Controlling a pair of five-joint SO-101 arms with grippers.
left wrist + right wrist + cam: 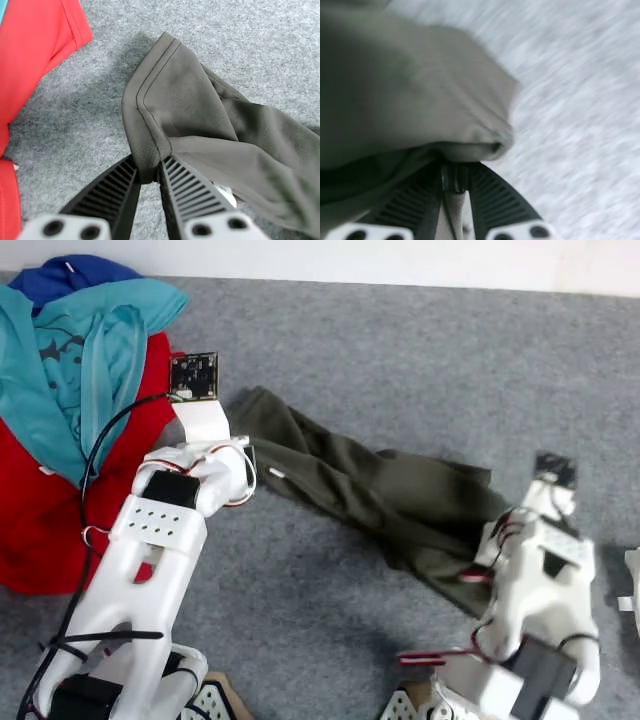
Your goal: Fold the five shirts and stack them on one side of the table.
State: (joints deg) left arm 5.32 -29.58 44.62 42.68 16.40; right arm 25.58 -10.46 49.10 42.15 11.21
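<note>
A dark olive shirt (370, 495) lies bunched in a long diagonal band across the middle of the grey table. My left gripper (235, 435) is at its far left end. In the left wrist view this gripper (150, 172) is shut on a stitched hem of the olive shirt (200, 115). My right gripper (497, 540) sits at the shirt's near right end. In the right wrist view that gripper (455, 180) is shut on a folded edge of the olive shirt (410, 100). A pile with a red shirt (40, 510), a teal shirt (70, 370) and a blue shirt (70, 275) fills the left side.
The red shirt's (35, 45) edge lies close beside my left gripper. Grey felt table (430, 360) is bare at the back right and between the two arm bases. A white object (630, 585) shows at the right edge.
</note>
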